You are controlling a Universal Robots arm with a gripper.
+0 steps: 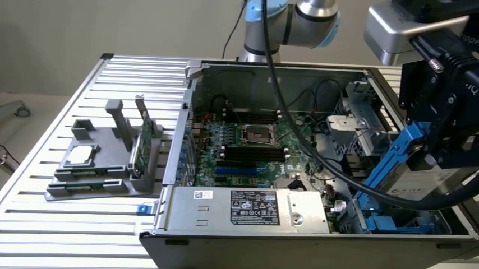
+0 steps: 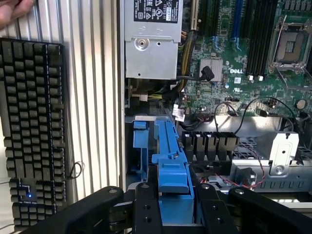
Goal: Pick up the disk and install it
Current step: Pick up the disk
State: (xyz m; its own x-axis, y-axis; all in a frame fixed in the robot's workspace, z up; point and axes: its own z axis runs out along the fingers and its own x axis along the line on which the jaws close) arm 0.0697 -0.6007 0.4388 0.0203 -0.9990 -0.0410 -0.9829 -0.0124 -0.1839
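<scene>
The claw [image 1: 441, 151], partly closed, grips the disk [image 1: 427, 180] by its blue frame, tilted over the open case [image 1: 299, 70] at the exterior view's lower right. Inside the case sit a motherboard [image 1: 247, 151] and a power supply [image 1: 247, 207].

Disk [image 1: 425, 182] top behind the hand [image 1: 443, 157]

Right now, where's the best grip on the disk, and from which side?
Pinch the disk at one end, coming in along its length, as the claw does: the blue frame is long and narrow, and its far end is free.
</scene>
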